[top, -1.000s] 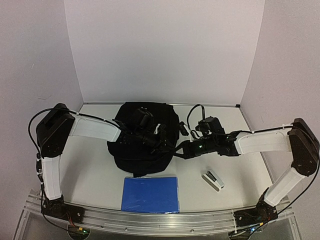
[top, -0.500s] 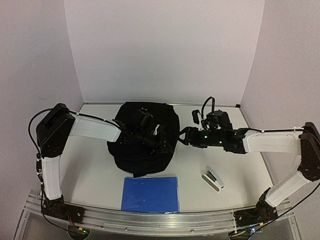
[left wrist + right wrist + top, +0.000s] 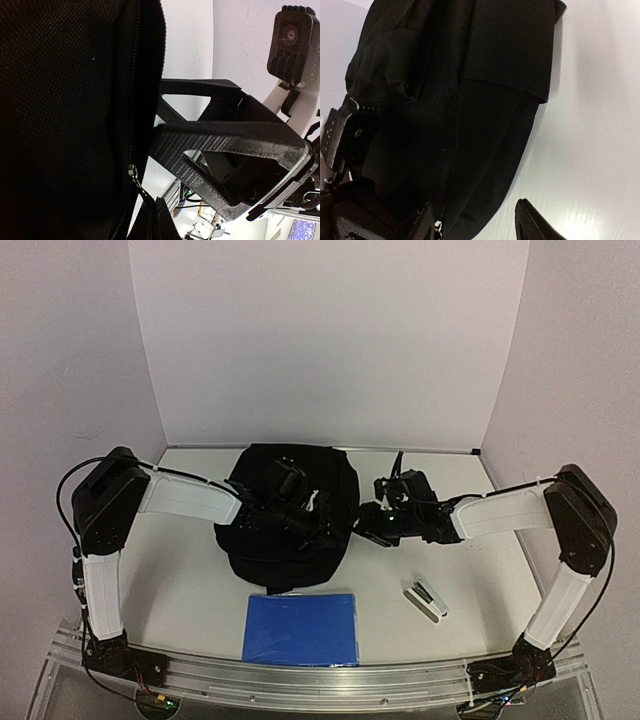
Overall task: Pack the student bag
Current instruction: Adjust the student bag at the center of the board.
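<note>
White table [image 3: 180, 590], pale walls. The student bag [image 3: 270, 565] sits mid-table, with a blue folder [image 3: 300, 628] just in front of it. Left claw [image 3: 159, 120] is clamped on the bag's zipper pull, and the right claw [image 3: 474, 207] hangs with its fingers apart at the bag's edge beside the zipper. I'd keep hold of the pull and pinch that edge taut with the right claw.

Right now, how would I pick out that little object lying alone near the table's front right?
Start at the black backpack in the middle of the white table, then drop to the blue notebook in front of it. Right of that notebook, apart from it, lies what looks like a small stapler at a slant: far smaller than both, and white and dark grey.
</note>
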`<state>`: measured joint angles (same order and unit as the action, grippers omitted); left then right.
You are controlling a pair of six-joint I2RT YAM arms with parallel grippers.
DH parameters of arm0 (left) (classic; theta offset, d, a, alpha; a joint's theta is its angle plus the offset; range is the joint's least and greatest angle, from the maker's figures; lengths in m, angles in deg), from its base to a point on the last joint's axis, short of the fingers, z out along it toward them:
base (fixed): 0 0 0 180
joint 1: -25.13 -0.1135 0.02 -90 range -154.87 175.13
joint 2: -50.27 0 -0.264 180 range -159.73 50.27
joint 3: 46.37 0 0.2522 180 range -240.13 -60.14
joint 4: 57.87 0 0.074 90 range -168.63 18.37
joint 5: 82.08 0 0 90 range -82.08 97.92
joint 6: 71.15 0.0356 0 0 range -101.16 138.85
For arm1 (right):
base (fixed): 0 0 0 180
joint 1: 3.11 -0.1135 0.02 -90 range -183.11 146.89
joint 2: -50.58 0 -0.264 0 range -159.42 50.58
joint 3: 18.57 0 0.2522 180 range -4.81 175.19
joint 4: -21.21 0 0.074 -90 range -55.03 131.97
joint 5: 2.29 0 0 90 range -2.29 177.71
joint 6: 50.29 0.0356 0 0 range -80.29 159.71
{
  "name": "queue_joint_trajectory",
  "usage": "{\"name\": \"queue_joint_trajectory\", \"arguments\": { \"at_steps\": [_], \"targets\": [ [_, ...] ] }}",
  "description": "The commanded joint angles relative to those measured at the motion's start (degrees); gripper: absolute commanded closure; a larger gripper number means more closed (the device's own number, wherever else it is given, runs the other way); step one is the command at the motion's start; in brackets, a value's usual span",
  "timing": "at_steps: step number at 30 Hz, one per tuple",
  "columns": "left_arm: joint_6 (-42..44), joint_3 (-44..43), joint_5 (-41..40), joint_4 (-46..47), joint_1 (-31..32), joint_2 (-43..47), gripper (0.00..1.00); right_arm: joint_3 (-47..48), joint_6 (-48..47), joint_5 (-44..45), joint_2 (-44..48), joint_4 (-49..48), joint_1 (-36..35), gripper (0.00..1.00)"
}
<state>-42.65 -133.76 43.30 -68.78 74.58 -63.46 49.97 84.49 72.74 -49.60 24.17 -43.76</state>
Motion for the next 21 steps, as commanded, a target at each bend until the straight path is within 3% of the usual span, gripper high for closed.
{"name": "queue_joint_trajectory", "arguments": {
  "at_steps": [1, 6, 10, 13, 21],
  "targets": [
    [1.06, -0.42, -0.18, -0.38, 0.12, 2.97, 1.0, 3.06, 2.7, -1.88, -3.69, -4.78, -0.28, 0.54],
    [2.45, -1.28, -0.2, -2.38, 0.12, 3.2, 1.0, 3.81, 5.34, -1.15, -6.28, -7.38, -0.21, 0.82],
    [4.98, -1.87, -0.3, -5.51, 0.12, 4.17, 1.0, 4.54, 6.45, 1.58, -6.77, -7.48, -0.17, 0.95],
    [7.55, -2.2, 0.36, -8.03, 0.1, 5.33, 1.0, 5.2, 7.37, 3.06, -7.2, -7.48, 0.31, 1.0],
    [14.01, -1.13, 0.89, -16.73, 0.12, 10.1, 1.0, 6.1, 7.47, 4.89, -7.54, -7.39, 3.22, 1.0]
  ]
}}
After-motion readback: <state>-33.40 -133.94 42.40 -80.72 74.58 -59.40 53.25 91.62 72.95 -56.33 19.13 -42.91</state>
